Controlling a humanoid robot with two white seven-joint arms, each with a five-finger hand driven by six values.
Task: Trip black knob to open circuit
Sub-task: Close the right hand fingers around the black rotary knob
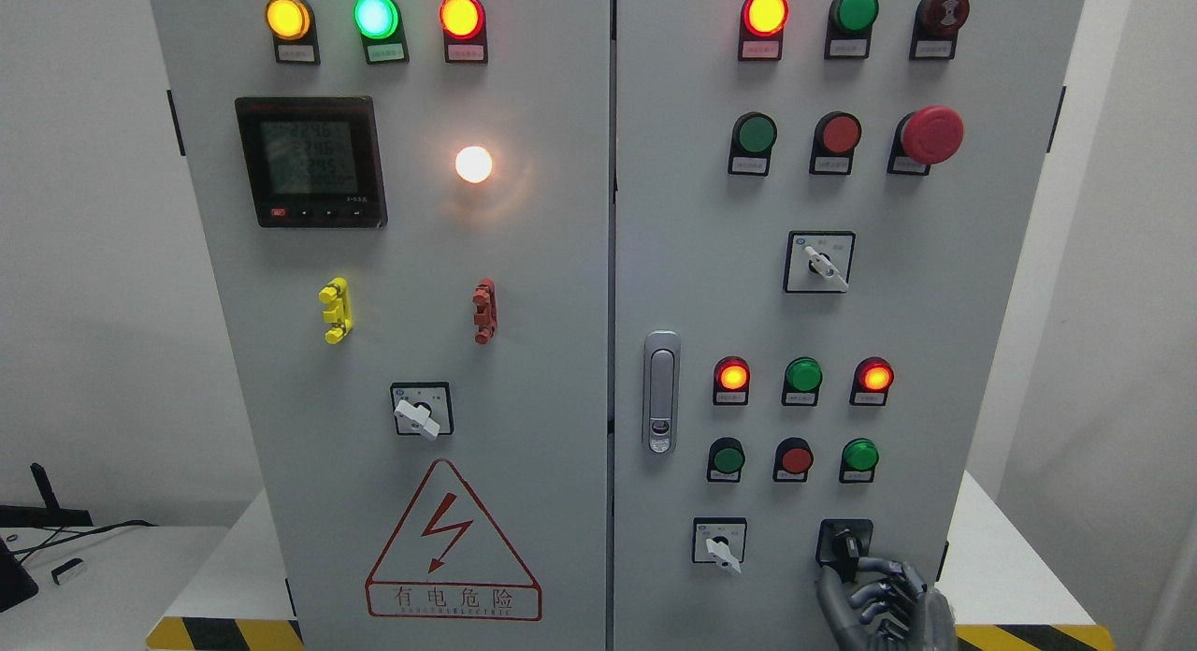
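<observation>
The black knob [844, 542] sits on a black square plate at the bottom right of the grey cabinet's right door [935, 352], its handle pointing up and slightly left. My right hand [858, 576] comes up from the bottom edge just below the knob. Its grey fingers [874, 565] are curled, and the upper ones close on the knob's lower end. The lower fingers fold against the door beneath it. My left arm does not show.
A white selector switch [720, 546] sits left of the black knob, with rows of red and green buttons and lamps above. A metal door latch [661, 392] is at the door's left edge. The left door carries a meter [310, 161] and a warning triangle [453, 539].
</observation>
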